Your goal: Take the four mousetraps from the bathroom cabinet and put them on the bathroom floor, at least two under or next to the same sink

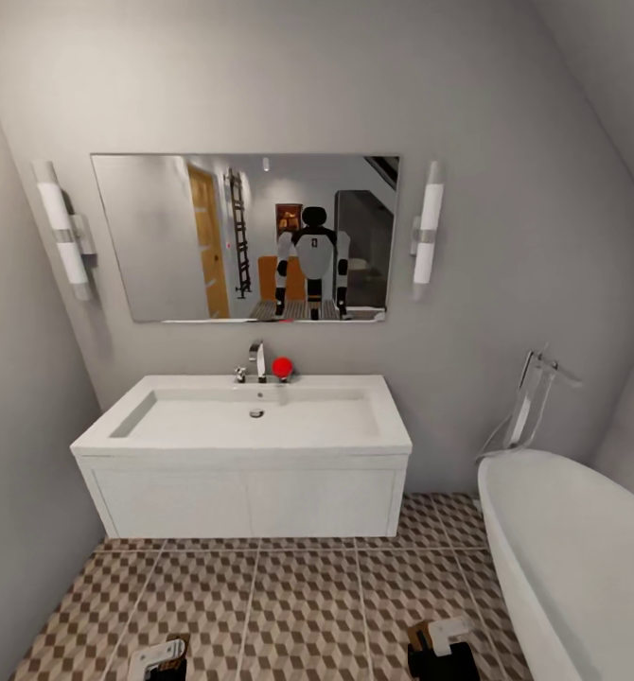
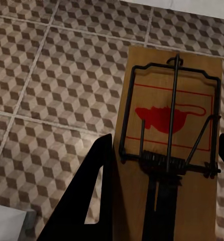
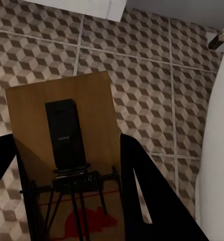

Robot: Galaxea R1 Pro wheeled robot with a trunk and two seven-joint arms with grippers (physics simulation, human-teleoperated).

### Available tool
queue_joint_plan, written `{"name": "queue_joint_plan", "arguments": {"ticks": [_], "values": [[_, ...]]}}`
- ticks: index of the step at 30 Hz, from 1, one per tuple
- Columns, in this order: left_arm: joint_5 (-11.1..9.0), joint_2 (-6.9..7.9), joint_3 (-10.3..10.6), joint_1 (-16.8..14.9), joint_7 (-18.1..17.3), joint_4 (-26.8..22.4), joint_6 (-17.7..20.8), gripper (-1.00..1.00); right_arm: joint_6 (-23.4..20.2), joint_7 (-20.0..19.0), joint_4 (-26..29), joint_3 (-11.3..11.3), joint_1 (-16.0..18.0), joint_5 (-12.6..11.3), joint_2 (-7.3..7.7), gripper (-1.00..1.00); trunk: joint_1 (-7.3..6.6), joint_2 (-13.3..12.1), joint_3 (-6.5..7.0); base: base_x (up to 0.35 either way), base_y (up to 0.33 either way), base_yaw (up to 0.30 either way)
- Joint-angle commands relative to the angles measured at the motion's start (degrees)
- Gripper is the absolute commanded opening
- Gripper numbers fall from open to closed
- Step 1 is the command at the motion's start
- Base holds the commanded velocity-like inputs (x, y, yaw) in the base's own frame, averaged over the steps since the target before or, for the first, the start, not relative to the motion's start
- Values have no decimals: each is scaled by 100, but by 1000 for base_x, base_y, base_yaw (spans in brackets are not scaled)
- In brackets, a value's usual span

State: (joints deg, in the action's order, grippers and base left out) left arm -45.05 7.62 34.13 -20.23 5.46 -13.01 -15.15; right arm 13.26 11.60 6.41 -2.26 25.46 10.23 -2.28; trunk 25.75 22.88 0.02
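Traps in hand: left claw (image 2: 162, 201) clamps mousetrap (image 2: 168, 125), right claw (image 3: 67, 191) clamps another (image 3: 67, 130); I'm facing sink (image 1: 251, 416), none on tiled floor (image 1: 298, 596) yet.

Home bathroom: sink (image 1: 251, 416), mirror (image 1: 246, 236), bathtub (image 1: 572, 549).

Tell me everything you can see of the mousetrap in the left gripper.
The mousetrap is a flat tan wooden board printed with a red mouse silhouette inside a thin red rectangle. A dark wire bow, spring coil and long arm sit on its face. It is clamped between the left gripper fingers and held above the cube-patterned bathroom floor, not touching it.
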Motion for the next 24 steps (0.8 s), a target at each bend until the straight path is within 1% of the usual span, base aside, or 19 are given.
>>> {"name": "queue_joint_plan", "arguments": {"ticks": [1, 11, 16, 19, 24], "values": [[-4, 3, 54, -1, 70, -9, -15, -100, 10, 27, -8, -20, 3, 23, -1, -100, 3, 4, -2, 60, 11, 3], [-4, -3, 58, 1, 86, -9, -10, -100, 10, 27, -8, -20, 3, 23, -1, -100, 3, 4, -2, 27, 3, 1], [-4, -6, 59, -3, 94, -9, -6, -100, 10, 26, -8, -20, 3, 23, -1, -100, 3, 4, -2, 229, 0, 0], [-4, -3, 59, 0, 95, -9, -5, -100, 10, 26, -8, -20, 3, 23, -1, -100, 3, 4, -2, 267, 0, 89], [-4, -6, 59, -2, 96, -10, -5, -100, 10, 26, -8, -20, 3, 23, -1, -100, 3, 4, -2, 72, 0, 44]]}}
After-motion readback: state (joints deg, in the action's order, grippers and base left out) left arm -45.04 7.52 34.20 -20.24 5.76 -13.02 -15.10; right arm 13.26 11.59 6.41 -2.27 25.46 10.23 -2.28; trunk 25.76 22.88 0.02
